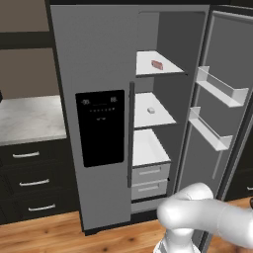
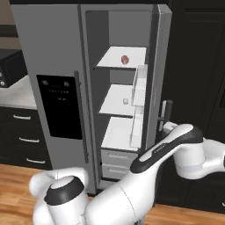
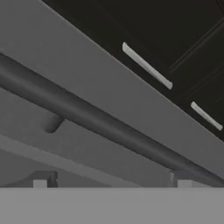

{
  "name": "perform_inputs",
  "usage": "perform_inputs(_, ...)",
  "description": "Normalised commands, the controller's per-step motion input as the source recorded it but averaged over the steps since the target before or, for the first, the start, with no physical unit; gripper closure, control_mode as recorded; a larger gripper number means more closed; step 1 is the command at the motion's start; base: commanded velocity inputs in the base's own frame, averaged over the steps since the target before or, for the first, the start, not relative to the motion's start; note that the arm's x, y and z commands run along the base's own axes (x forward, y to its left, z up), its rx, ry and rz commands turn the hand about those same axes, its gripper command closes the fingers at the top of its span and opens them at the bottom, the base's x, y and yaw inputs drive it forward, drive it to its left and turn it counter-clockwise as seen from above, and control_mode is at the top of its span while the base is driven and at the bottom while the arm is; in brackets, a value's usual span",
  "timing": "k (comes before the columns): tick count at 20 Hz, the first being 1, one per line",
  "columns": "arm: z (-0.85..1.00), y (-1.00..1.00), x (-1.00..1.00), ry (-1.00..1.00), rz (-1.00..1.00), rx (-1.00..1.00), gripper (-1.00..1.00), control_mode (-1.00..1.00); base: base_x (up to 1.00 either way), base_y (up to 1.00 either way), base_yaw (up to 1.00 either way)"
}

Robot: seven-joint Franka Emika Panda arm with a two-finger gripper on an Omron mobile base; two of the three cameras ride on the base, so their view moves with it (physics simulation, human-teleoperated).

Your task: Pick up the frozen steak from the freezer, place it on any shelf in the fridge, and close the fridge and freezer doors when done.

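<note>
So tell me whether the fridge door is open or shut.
Open. The fridge door is swung wide, its tray bins facing out and the white shelves exposed. The freezer door beside it is shut.

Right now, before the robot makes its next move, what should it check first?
1. Frozen steak lies on the top fridge shelf: ok.
2. Freezer door shut: ok.
3. Fridge door shut: not ok, it stands wide open.
4. Gripper open, with the door's bar handle ahead of it: ok.
5. Gripper touching the handle: cannot tell.
</note>
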Motion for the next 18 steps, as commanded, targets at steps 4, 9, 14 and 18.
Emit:
perform_inputs(4,-0.19,-0.11,0.61,-0.03,0.0,0.03,-1.0,-1.0,0.0,0.0,0.0)
perform_inputs(9,-0.17,0.0,0.53,-0.06,0.0,0.08,-1.0,-1.0,0.0,0.0,0.0)
perform_inputs(14,-0.04,0.12,0.53,-0.02,0.0,0.16,-1.0,-1.0,0.0,0.0,0.0)
perform_inputs(18,0.0,0.67,0.38,-0.02,0.0,0.19,-1.0,-1.0,0.0,0.0,0.0)
